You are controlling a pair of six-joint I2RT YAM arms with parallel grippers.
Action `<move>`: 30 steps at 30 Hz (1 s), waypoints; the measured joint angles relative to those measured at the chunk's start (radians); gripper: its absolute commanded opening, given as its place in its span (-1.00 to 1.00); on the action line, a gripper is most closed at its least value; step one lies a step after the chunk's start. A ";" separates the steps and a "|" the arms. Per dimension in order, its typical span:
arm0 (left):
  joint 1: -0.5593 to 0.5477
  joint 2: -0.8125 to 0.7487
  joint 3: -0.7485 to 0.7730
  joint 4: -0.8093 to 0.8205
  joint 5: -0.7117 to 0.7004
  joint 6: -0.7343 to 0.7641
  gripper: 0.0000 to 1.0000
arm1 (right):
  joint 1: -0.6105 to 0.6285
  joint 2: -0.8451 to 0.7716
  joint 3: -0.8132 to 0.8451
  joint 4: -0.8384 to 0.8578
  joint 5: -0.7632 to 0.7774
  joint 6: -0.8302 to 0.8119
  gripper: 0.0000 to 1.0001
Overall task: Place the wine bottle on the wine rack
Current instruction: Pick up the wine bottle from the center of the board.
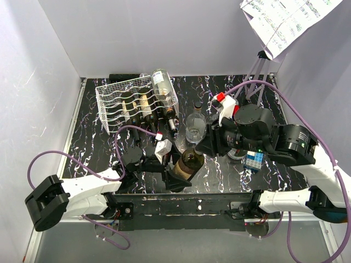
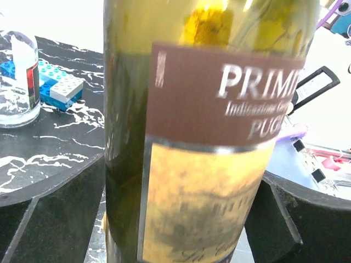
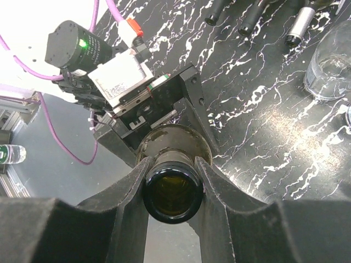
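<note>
At R claw (image 3: 171,183): wine bottle (image 1: 189,163) neck, base near-left.

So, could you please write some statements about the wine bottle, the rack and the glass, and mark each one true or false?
1. The right gripper is clamped on the neck of the wine bottle. True.
2. The wine rack holds nothing. False: several bottles lie in it.
3. The wine bottle's label is brown above and yellowish below. True.
4. The glass stands inside the rack. False: it stands on the table, to the right of the rack.
</note>
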State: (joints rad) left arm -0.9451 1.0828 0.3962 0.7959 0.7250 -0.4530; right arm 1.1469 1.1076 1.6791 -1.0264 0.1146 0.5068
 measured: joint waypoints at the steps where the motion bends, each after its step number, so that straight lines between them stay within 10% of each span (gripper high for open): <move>1: -0.001 0.000 -0.005 0.001 -0.004 0.000 0.91 | 0.000 -0.005 0.000 0.001 0.002 0.000 -0.97; 10: -0.006 -0.019 -0.070 -0.002 -0.018 0.008 0.24 | 0.000 -0.015 0.000 0.003 0.015 0.002 -0.97; 14: -0.012 -0.042 -0.070 -0.020 -0.022 0.010 -0.94 | 0.000 -0.021 -0.002 0.013 0.014 0.009 -0.97; 20: -0.014 -0.099 -0.066 -0.109 -0.043 0.042 -1.00 | 0.000 -0.039 -0.028 0.035 0.011 0.014 -0.92; 30: -0.016 -0.235 0.096 -0.531 -0.140 0.225 -1.00 | 0.000 -0.141 -0.086 0.120 0.015 0.029 0.43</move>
State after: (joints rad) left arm -0.9615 0.8474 0.4923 0.2653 0.5846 -0.2276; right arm 1.1473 0.9665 1.5932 -0.9062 0.1295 0.5362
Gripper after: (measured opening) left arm 0.770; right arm 0.620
